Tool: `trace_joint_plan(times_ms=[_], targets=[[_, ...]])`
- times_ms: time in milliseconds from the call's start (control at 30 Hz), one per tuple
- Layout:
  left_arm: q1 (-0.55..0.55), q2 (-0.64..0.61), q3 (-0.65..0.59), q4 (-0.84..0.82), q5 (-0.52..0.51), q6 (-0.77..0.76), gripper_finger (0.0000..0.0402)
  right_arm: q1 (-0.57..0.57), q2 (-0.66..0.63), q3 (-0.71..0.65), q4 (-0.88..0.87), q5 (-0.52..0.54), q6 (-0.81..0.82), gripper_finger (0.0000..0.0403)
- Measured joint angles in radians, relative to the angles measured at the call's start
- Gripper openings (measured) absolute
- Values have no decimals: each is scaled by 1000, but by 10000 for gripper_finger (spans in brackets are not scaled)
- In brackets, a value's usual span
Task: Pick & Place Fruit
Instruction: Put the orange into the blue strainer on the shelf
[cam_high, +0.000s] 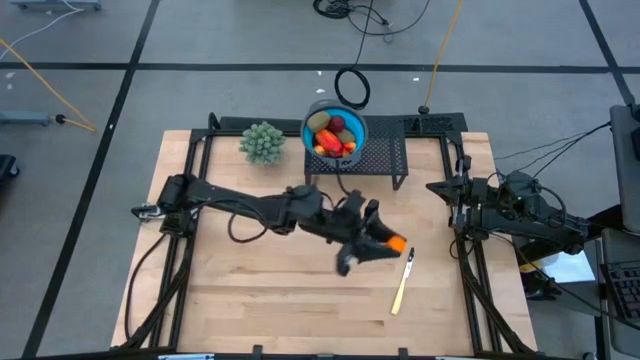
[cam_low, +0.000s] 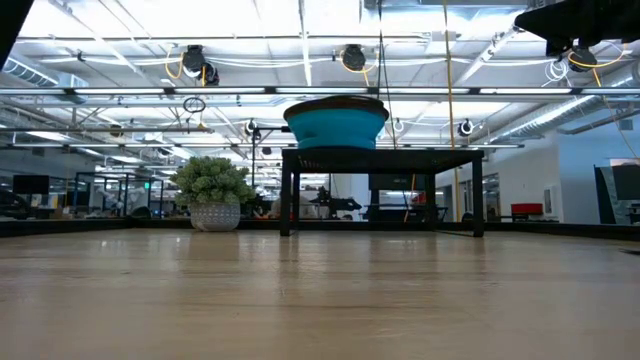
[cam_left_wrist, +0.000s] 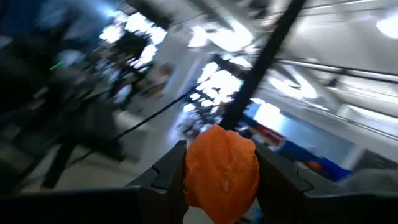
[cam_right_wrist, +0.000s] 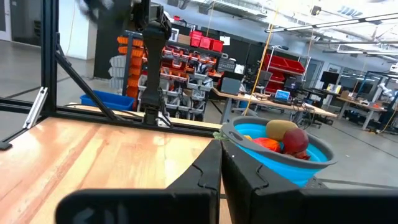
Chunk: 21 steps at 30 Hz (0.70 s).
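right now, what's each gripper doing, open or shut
Left gripper: shut on the orange fruit, above mid-table.
Right gripper: shut, empty, parked at the right edge.

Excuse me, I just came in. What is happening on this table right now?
The left gripper is over the middle of the wooden table and is shut on a small orange fruit. Several other fruit pieces already lie in the blue bowl, which stands on a small black stand at the back of the table. The right gripper waits at the right edge with its fingers together, holding nothing. A pale knife-like utensil lies on the table near the left gripper.
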Motion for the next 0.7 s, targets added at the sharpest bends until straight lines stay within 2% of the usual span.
trace_joint_plan(times_ms=[133,267,467,700], targets=[[12,0,0,-146,-126,-52,145,0,0,0,0,0,0,4],[33,0,0,-287,-196,-34,145,0,0,0,0,0,0,4],[81,-5,0,-503,-258,51,145,0,0,0,0,0,0,4],[154,-54,0,-688,-324,237,145,0,0,0,0,0,0,4]])
